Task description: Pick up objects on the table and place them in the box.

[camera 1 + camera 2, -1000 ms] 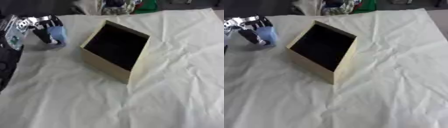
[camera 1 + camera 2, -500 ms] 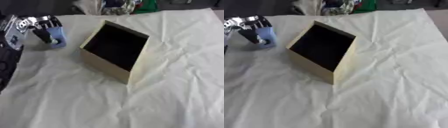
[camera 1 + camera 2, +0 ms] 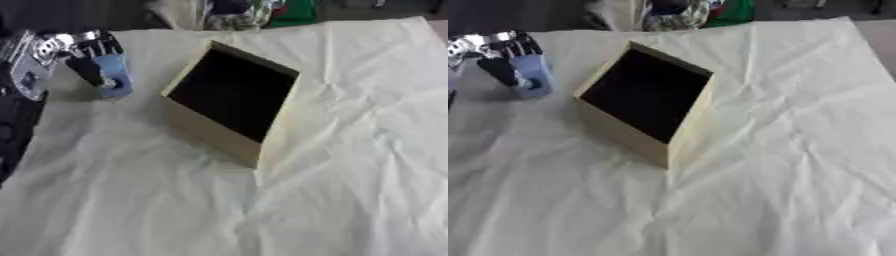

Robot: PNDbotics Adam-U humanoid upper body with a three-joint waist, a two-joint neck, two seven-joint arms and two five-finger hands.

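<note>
A pale blue object [image 3: 114, 75], upright and block-like, stands at the far left of the white cloth. My left hand [image 3: 74, 50] comes in from the left edge with its fingers and thumb curled round that object from above. To its right sits the open beige box [image 3: 188, 122], tilted on the table, its inside dark. My right hand shows in neither view.
A wrinkled white cloth [image 3: 780, 150] covers the table. A heap of coloured things, one of them green [image 3: 732, 11], lies beyond the far edge. My left arm's dark body [image 3: 13, 115] fills the left edge.
</note>
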